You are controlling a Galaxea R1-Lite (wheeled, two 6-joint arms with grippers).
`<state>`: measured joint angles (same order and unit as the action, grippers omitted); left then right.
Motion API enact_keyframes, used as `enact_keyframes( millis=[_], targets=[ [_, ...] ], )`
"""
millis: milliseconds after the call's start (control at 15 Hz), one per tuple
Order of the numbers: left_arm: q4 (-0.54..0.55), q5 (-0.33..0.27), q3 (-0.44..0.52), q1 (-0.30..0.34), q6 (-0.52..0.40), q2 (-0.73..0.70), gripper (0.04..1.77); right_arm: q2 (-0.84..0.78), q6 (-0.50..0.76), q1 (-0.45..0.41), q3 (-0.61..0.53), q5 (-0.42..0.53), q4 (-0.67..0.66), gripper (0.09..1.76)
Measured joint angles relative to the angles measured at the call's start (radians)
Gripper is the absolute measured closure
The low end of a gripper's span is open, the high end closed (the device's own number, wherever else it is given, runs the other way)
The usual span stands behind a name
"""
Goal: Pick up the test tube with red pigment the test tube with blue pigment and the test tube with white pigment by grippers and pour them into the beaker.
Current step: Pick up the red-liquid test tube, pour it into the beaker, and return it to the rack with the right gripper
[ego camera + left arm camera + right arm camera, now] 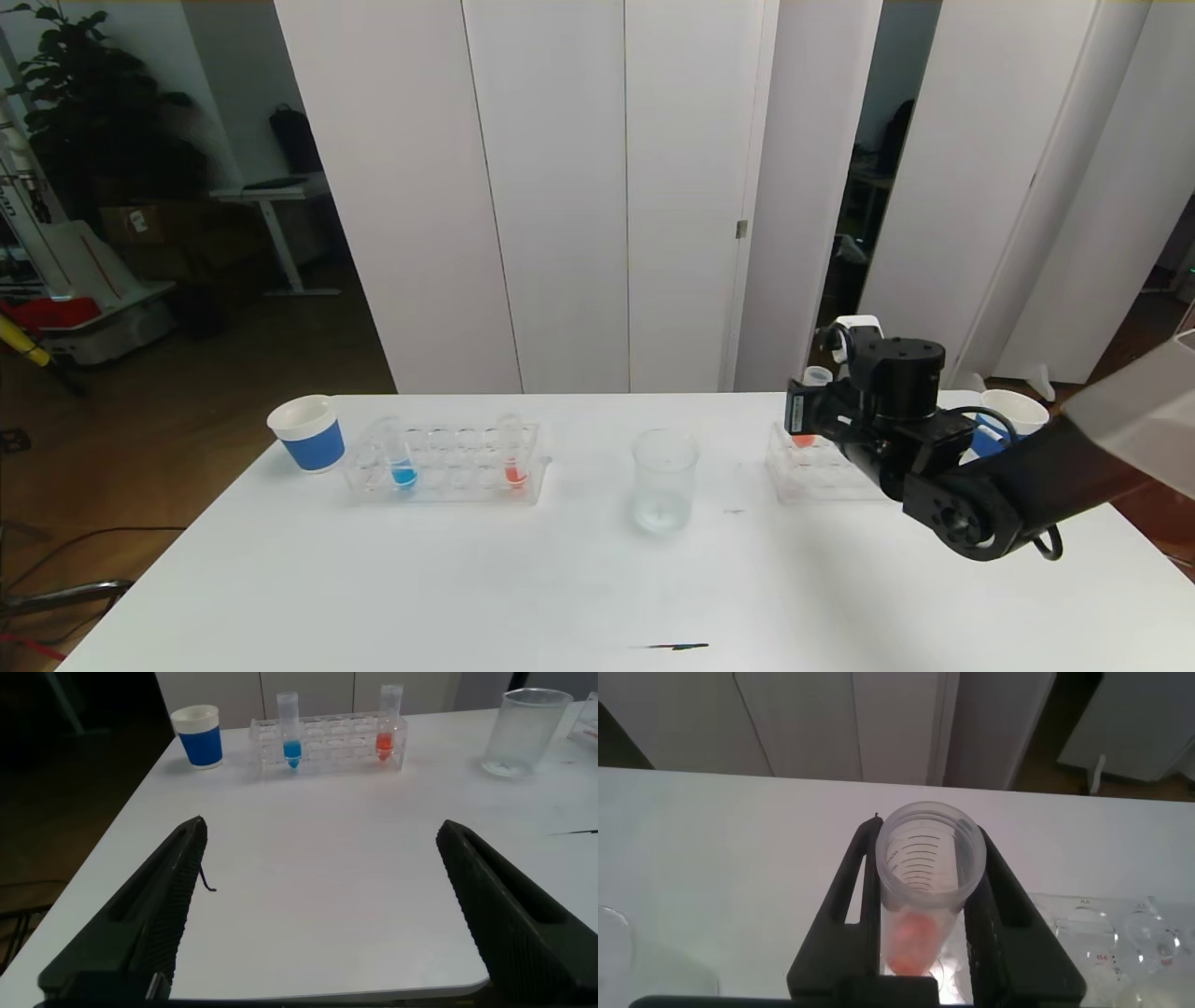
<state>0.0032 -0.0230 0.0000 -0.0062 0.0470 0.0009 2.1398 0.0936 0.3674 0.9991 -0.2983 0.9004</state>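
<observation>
Right now the right pincer (pixel 924 891) is clamped on a clear conical-bottomed test tube with orange-red pigment (pixel 920 873) at its bottom, held upright just above a clear rack (pixel 814 467). Well off to its left stand the beaker (pixel 665 478), clear with a flared rim, and beyond it the test tube with blue pigment (pixel 401 457); the left pincer (pixel 318 905) gapes wide over the bare surface (pixel 467 579)

I look over a white table (pixel 373 597) toward tall white partition panels (pixel 551 187) standing right behind its far edge. Through the gap on the left I see a dim room with brown floor (pixel 233 355), a leafy plant (pixel 84 103) and a small white desk (pixel 271 201). Another dark gap opens between panels on the right.
</observation>
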Motion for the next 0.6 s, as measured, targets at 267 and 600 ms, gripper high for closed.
enact_keyframes(
  millis=[267,600],
  targets=[
    [0.0,0.0,0.0,0.0,0.0,0.0,0.06,-0.052,-0.001,0.006,0.151,0.024,-0.064,1.27],
    [0.0,0.0,0.0,0.0,0.0,0.0,0.06,-0.057,-0.112,-0.001,0.316,0.429,-0.074,1.27]
  ],
)
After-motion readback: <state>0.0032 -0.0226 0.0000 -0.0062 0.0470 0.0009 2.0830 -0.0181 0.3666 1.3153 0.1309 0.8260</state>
